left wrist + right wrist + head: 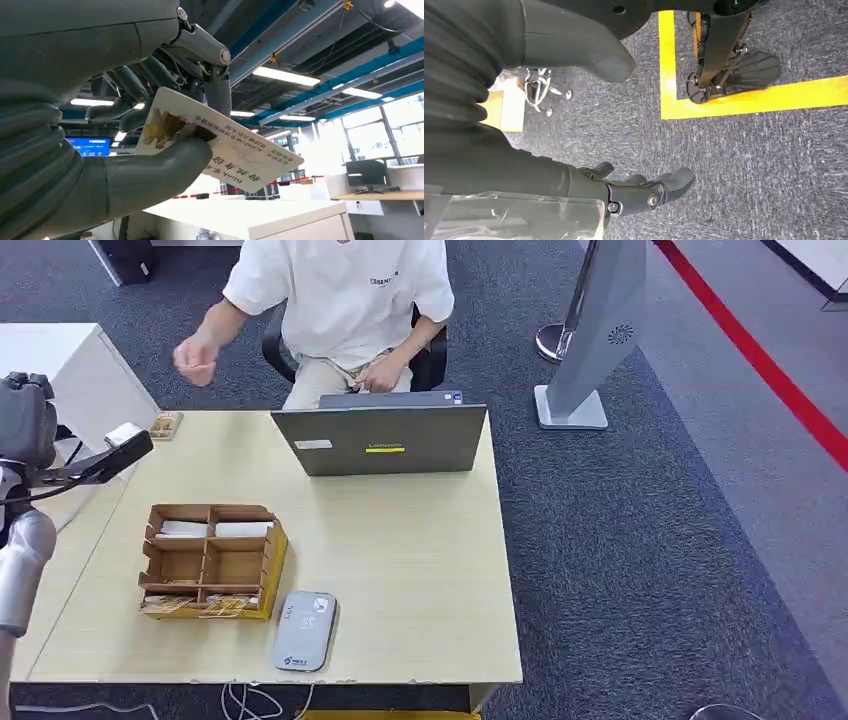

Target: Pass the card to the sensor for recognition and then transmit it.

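Room: dark grey carpet (640, 570), coarse weave, red stripe at far right. Table (420, 560): pale wood laminate, rectangular. Seated person (340, 300) at far edge, white shirt. Laptop (380, 440): grey, lid raised, at far edge. Box (210, 560): brown cardboard, divided into compartments, near left front corner. Sensor (304, 630): grey rounded slab at front edge, just beside box. Left hand (150, 125): raised at table's left, thumb and fingers pinching card (235, 150), white, printed, flat. Right hand (624, 150): hanging over carpet, fingers apart, holding nothing
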Motion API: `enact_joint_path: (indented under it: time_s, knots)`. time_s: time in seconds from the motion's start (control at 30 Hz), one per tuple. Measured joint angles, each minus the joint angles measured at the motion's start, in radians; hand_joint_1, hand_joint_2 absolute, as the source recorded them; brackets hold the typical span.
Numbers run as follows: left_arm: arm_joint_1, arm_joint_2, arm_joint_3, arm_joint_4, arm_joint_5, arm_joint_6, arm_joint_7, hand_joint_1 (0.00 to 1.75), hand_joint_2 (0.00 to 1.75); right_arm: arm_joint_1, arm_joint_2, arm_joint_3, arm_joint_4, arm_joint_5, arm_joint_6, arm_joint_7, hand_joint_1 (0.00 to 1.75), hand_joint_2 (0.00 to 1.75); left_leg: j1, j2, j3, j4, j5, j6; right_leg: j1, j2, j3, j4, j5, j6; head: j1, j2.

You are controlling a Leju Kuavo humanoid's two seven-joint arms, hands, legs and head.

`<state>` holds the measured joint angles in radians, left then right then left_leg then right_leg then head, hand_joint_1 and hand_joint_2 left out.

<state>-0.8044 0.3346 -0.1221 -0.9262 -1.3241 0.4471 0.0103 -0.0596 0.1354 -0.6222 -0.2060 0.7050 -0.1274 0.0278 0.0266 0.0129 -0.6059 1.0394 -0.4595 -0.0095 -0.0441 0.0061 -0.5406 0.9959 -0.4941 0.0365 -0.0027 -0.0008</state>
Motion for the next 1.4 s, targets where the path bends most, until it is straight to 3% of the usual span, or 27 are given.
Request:
enact_joint_path:
  time_s: [0.23, 0.33, 0.53, 0.67, 0.87, 1.13, 1.4]
  knots:
    - [0.012, -0.002, 0.000, -0.021, 0.014, -0.006, -0.010, 1.75, 1.75, 0.001, 0.000, -0.002, 0.000, 0.000, 0.000, -0.003, 0.00, 1.75, 0.000, 0.000, 0.000, 0.000, 0.000, 0.000, 0.000, 0.000, 0.000, 0.000, 0.000, 0.000, 0.000, 0.000]
    - [0.059, -0.012, 0.000, -0.082, 0.027, 0.003, -0.005, 1.75, 1.75, 0.001, 0.000, -0.006, 0.000, -0.001, -0.003, -0.002, 0.00, 1.75, 0.000, 0.000, 0.000, 0.000, 0.000, 0.000, 0.000, 0.000, 0.000, 0.000, 0.000, 0.000, 0.000, 0.000]
    - [0.295, -0.077, -0.004, -0.381, 0.043, 0.071, -0.023, 1.75, 1.75, 0.003, 0.001, -0.035, 0.001, -0.008, -0.021, 0.000, 0.00, 1.75, -0.001, 0.001, 0.000, 0.000, -0.001, 0.001, -0.001, 0.001, 0.000, -0.001, -0.001, 0.001, 0.000, 0.000]
    - [0.461, -0.111, -0.050, -0.580, 0.042, 0.091, -0.039, 1.75, 1.75, 0.006, 0.005, -0.054, 0.001, -0.017, -0.032, 0.003, 0.00, 1.75, -0.001, 0.001, -0.001, 0.000, -0.002, 0.001, -0.001, 0.001, -0.001, -0.002, -0.002, 0.002, 0.000, 0.000]
    - [0.590, -0.137, -0.106, -0.749, 0.023, 0.102, -0.056, 1.75, 1.75, 0.010, 0.010, -0.076, 0.001, -0.018, -0.035, -0.004, 0.00, 1.75, -0.001, 0.000, 0.000, 0.000, -0.002, 0.001, -0.001, 0.000, -0.001, -0.001, -0.002, 0.002, 0.000, 0.000]
    - [0.687, -0.163, -0.192, -0.850, 0.039, 0.096, -0.085, 1.75, 1.75, 0.011, 0.018, -0.101, 0.001, -0.024, -0.041, -0.008, 0.00, 1.75, -0.001, 0.000, -0.001, 0.000, -0.002, 0.001, -0.001, 0.000, 0.000, -0.001, -0.002, 0.002, 0.000, 0.000]
    - [0.747, -0.179, -0.271, -0.855, 0.039, 0.061, -0.087, 1.75, 1.75, 0.010, 0.021, -0.116, 0.001, -0.023, -0.042, -0.012, 0.00, 1.75, -0.001, 0.000, -0.001, 0.000, -0.002, 0.001, -0.001, 0.000, 0.000, -0.001, -0.002, 0.002, 0.000, 0.000]
